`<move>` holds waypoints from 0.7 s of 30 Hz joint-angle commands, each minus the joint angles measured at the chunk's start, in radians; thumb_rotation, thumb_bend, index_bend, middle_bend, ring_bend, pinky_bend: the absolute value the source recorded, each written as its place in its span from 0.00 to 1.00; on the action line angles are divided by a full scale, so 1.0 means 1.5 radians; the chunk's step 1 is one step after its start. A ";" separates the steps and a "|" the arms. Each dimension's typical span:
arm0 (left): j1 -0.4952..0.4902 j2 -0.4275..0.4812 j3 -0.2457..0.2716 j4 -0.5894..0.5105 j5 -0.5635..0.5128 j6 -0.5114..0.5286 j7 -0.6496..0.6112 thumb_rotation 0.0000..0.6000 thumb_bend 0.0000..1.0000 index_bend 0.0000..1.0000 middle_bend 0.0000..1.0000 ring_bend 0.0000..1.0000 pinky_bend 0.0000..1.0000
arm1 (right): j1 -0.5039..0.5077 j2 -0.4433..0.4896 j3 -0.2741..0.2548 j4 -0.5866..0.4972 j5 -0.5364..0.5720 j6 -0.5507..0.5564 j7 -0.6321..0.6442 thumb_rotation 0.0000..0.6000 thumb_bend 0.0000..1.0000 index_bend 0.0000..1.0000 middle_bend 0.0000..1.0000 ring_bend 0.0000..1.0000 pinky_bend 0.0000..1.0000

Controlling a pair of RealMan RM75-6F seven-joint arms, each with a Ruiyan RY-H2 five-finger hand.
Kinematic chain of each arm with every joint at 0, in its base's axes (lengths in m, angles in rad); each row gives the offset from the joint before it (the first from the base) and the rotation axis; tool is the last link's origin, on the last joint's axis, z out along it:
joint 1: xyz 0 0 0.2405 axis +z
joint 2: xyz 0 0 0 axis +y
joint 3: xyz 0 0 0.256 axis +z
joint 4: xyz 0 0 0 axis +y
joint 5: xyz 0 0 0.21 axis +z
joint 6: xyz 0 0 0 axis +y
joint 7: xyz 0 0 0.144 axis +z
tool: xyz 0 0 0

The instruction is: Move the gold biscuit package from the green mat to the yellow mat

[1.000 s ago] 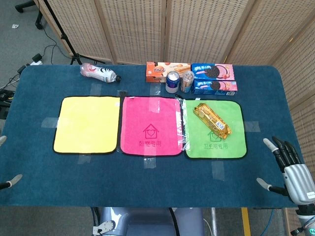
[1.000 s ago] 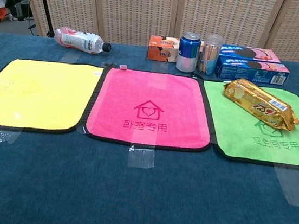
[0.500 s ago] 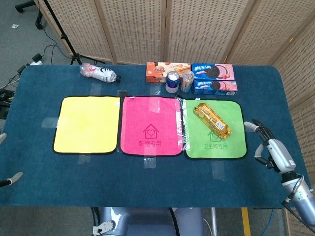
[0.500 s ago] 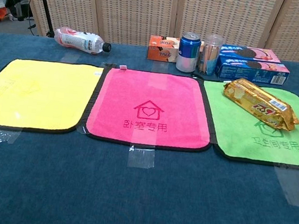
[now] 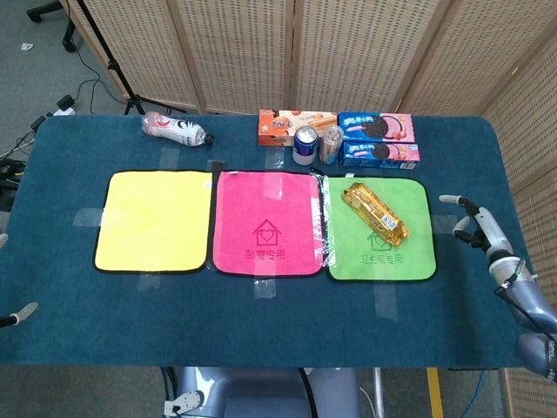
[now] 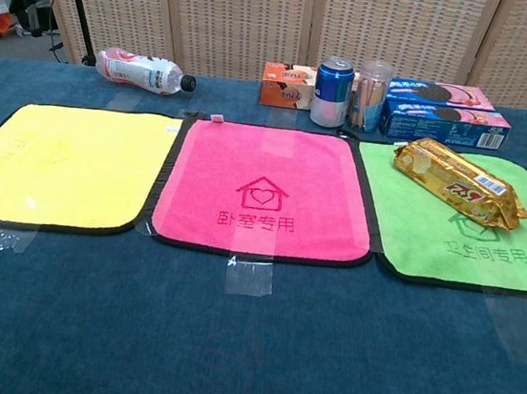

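My right hand (image 5: 476,228) is hovering over the right edge of the surface (image 5: 261,322), fingers spread apart and holding nothing. It is showing only in the head view, just beside the green mat (image 5: 380,231) and clear of its right border, with my forearm trailing back toward the near right corner.

The gold biscuit package (image 5: 374,212) is lying on the green mat, set at a slant across the mat's far half, one end pointing to the far left corner of the mat and the other toward the middle of its right side. It is well apart from my right hand and nothing is touching it.

Left of the green mat the pink mat (image 5: 268,224) is lying edge to edge with it, and left of that the yellow mat (image 5: 154,219) is lying flat, with nothing resting on it. Strips of clear tape are holding the mats down at their borders.

Along the far edge of the surface a blue can (image 5: 305,144) is standing upright just beside a clear tube of sticks (image 5: 331,144), with an orange box (image 5: 280,126) behind them and two blue cookie boxes (image 5: 379,138) to their right. Toward the far left corner a bottle (image 5: 177,130) is lying on its side.

Of my left hand, only fingertips (image 5: 22,316) are peeking in at the left edge of the head view, so I cannot tell how it is set.
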 commanded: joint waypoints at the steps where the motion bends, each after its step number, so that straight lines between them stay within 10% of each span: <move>1: 0.000 0.001 0.000 0.000 -0.001 -0.002 -0.003 1.00 0.04 0.00 0.00 0.00 0.00 | 0.026 -0.040 0.021 0.037 0.046 -0.063 0.008 1.00 1.00 0.20 0.12 0.00 0.00; 21: 0.001 0.007 -0.001 0.006 -0.002 -0.003 -0.026 1.00 0.04 0.00 0.00 0.00 0.00 | 0.109 -0.093 0.021 -0.068 0.251 -0.080 -0.168 1.00 1.00 0.20 0.13 0.00 0.00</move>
